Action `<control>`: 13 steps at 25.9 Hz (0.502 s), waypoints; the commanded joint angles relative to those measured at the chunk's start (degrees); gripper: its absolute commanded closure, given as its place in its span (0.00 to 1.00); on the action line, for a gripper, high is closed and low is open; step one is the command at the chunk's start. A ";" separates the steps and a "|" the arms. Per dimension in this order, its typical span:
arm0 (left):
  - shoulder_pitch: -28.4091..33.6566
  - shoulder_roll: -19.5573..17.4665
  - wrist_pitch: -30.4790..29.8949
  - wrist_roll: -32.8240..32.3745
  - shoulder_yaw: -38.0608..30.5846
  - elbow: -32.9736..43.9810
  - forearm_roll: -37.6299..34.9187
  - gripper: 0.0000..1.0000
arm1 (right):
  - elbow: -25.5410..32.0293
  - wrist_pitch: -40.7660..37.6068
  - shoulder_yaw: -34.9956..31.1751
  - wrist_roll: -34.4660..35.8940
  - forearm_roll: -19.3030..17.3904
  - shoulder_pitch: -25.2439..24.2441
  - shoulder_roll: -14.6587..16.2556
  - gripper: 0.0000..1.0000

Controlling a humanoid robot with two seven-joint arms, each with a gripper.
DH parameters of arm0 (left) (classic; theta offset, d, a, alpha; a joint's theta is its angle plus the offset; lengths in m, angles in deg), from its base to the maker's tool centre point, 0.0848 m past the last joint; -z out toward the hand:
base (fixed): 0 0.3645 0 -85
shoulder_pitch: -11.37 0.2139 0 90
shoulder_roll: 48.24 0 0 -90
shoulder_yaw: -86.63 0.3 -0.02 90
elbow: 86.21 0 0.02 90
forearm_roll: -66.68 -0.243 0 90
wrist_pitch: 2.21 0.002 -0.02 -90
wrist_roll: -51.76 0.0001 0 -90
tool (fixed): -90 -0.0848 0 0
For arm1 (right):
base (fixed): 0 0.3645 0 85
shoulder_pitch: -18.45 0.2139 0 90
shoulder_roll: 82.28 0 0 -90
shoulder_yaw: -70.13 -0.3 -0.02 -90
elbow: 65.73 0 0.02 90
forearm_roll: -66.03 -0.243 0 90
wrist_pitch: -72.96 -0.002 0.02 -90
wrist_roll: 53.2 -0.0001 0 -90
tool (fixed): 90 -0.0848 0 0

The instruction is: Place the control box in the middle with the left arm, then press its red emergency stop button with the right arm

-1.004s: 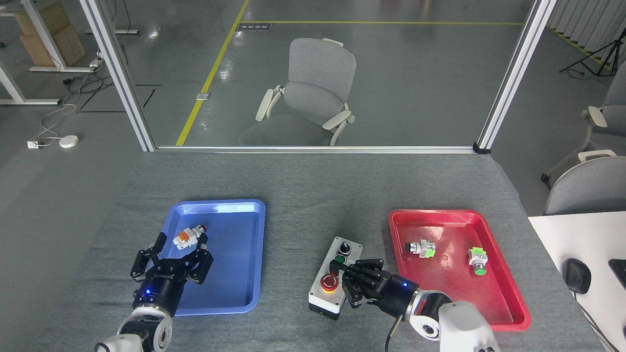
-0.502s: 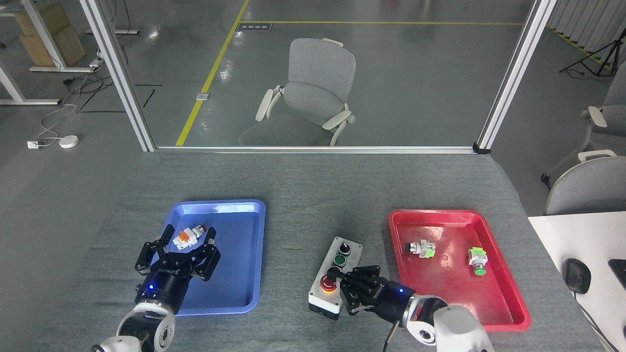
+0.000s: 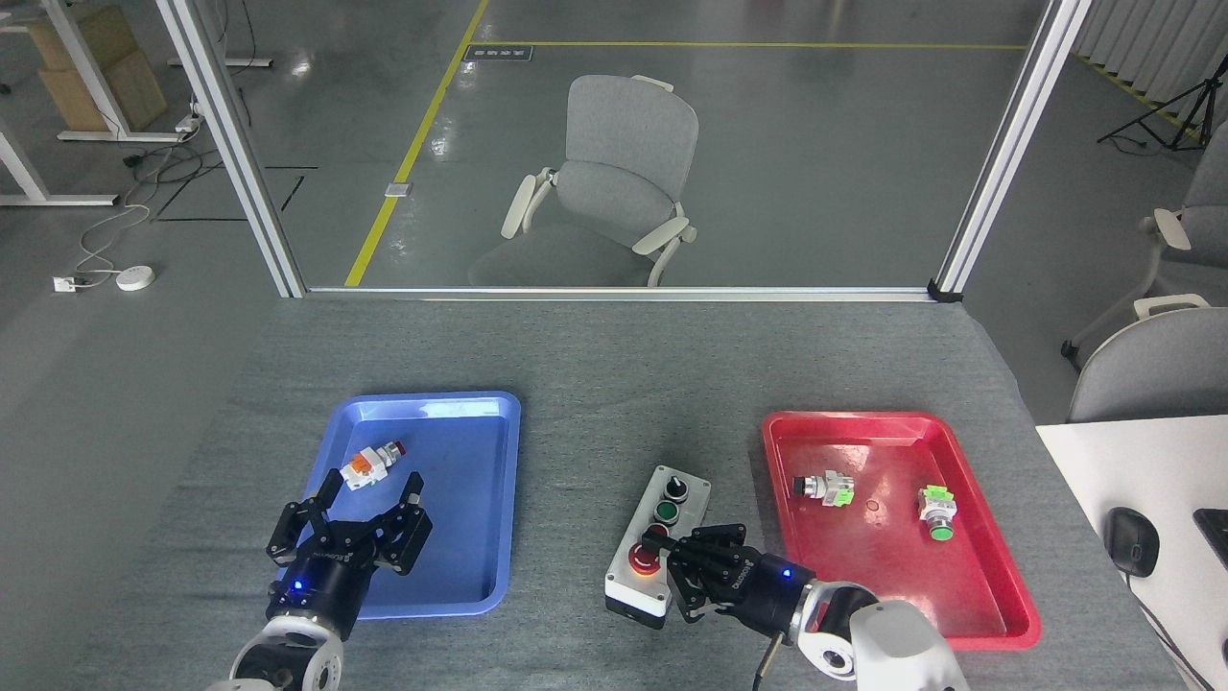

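Note:
The control box (image 3: 660,528) is a light-grey box on a black base, lying on the grey table between the two trays. It carries a black knob, a green button, a small red button and the large red emergency stop button (image 3: 641,560) at its near end. My right gripper (image 3: 676,573) comes in from the lower right with its fingers drawn together, and the upper fingertips (image 3: 656,545) rest at the edge of the large red button. My left gripper (image 3: 351,513) hovers open over the near left part of the blue tray, holding nothing.
The blue tray (image 3: 480,576) on the left holds a loose orange-and-white push-button part (image 3: 368,464). The red tray (image 3: 998,614) on the right holds two loose button parts (image 3: 825,488) (image 3: 937,511). A white desk with a mouse (image 3: 1132,540) borders the table's right.
My right gripper slid left and down along the box until its fingertips reached the large red button. My left gripper shifted right, then drew back a little towards the near edge, staying open.

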 commanded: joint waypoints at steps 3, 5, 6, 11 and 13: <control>0.01 0.32 -0.42 0.08 -0.23 -0.19 0.33 0.01 | 0.92 1.46 -4.66 1.00 -14.58 0.97 -0.33 0.01; 0.01 0.93 -0.34 -0.01 -0.58 -0.19 0.42 0.01 | 1.01 1.81 -7.29 1.53 -25.30 1.32 -0.51 0.00; 0.01 1.11 -0.34 -0.10 -0.58 -0.28 0.86 0.01 | 1.01 1.90 -8.79 1.53 -29.43 1.67 -0.60 0.00; 0.01 1.11 0.10 0.08 -0.50 -0.45 3.06 0.01 | 1.18 7.43 -15.99 0.91 -35.94 2.02 -0.77 0.00; 0.01 1.11 0.10 0.08 -0.58 -0.45 2.97 0.01 | 1.18 12.70 -16.35 1.00 -34.18 2.02 0.37 0.00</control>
